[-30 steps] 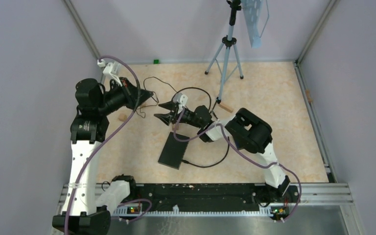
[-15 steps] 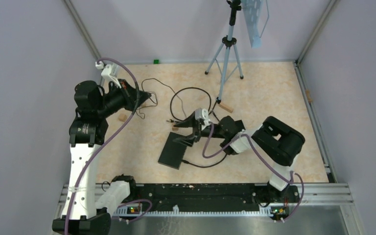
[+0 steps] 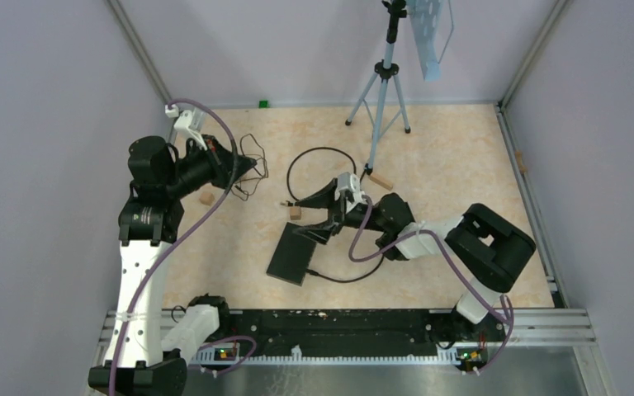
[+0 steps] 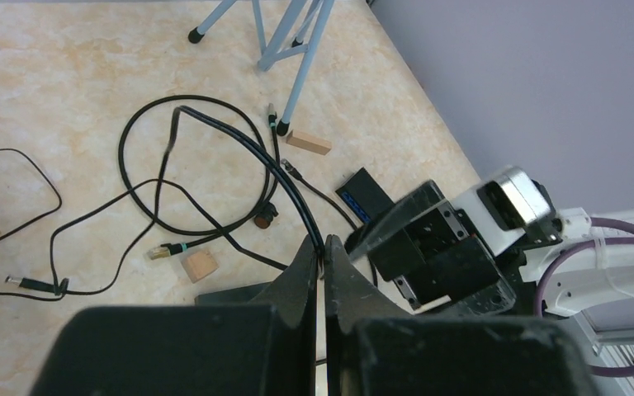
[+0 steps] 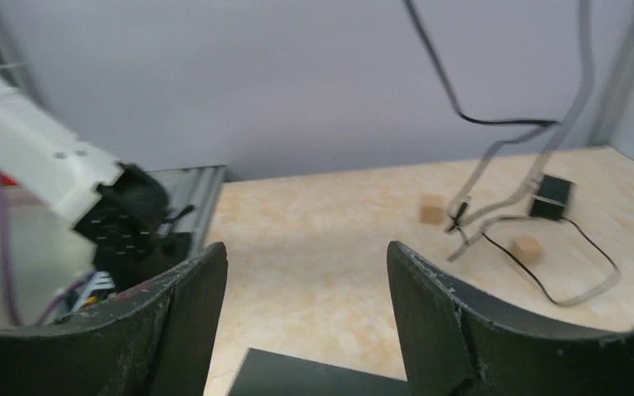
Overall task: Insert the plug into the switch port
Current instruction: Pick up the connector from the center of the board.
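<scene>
The switch (image 3: 291, 254) is a flat black box lying on the floor; its near corner (image 5: 314, 378) shows low in the right wrist view. A plug (image 4: 158, 252) with a gold tip and green band lies on the floor beside a wooden block (image 4: 200, 266). My left gripper (image 3: 253, 167) hangs above the floor at the left, shut on a thin black cable (image 4: 248, 148) that runs up into its fingertips (image 4: 324, 241). My right gripper (image 3: 297, 221) hovers over the switch's far end, open, with nothing between its fingers (image 5: 305, 264).
A tripod (image 3: 384, 82) stands at the back with a thick black cable loop (image 3: 322, 151) near its feet. Wooden blocks (image 3: 382, 180) lie at the left (image 3: 206, 198) and by the tripod. A small black box (image 5: 551, 194) sits among thin wires. Walls close in on three sides.
The right arm drew back to the right and its gripper came over the switch's far end with the jaws spreading wider. The left gripper shifted slightly, bunching the thin cable around it.
</scene>
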Tool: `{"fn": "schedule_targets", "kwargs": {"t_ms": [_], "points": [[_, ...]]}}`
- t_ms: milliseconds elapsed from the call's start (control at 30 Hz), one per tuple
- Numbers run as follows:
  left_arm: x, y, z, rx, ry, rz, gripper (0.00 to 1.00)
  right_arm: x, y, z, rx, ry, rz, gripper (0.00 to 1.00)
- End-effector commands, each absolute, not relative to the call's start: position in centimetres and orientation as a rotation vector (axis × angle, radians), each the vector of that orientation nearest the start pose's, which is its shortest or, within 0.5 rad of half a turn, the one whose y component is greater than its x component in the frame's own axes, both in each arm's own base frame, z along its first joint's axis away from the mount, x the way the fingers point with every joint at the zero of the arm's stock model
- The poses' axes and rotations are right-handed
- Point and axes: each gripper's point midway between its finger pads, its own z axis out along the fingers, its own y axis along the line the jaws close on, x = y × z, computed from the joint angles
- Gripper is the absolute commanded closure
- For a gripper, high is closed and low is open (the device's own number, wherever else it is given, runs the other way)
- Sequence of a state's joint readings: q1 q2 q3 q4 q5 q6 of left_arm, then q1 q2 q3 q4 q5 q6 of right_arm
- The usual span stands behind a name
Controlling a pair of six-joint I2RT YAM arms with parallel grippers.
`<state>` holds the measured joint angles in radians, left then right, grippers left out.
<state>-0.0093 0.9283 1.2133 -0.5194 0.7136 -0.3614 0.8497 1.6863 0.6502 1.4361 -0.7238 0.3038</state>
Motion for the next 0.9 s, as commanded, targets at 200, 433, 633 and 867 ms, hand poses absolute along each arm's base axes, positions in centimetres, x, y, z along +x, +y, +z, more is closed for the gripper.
{"fn": "schedule_targets", "kwargs": {"t_ms": [200, 433, 633, 867], "points": [[25.4, -13.7, 37.6, 0.303, 1.773, -0.945, 1.0, 29.0, 41.6, 23.6, -0.71, 1.225, 1.047, 0.26], [25.0, -14.1, 37.8, 0.323, 1.764, -0.985, 1.0, 31.0, 43.5, 23.7, -0.626, 1.232, 1.102, 0.25], [24.8, -14.2, 38.0, 0.32, 1.756, -0.993, 1.0, 31.7, 46.0, 24.3, -0.598, 1.165, 1.219, 0.26], [24.7, -14.3, 38.1, 0.322, 1.755, -1.002, 1.0, 33.8, 48.2, 23.1, -0.545, 1.193, 1.26, 0.3]]}}
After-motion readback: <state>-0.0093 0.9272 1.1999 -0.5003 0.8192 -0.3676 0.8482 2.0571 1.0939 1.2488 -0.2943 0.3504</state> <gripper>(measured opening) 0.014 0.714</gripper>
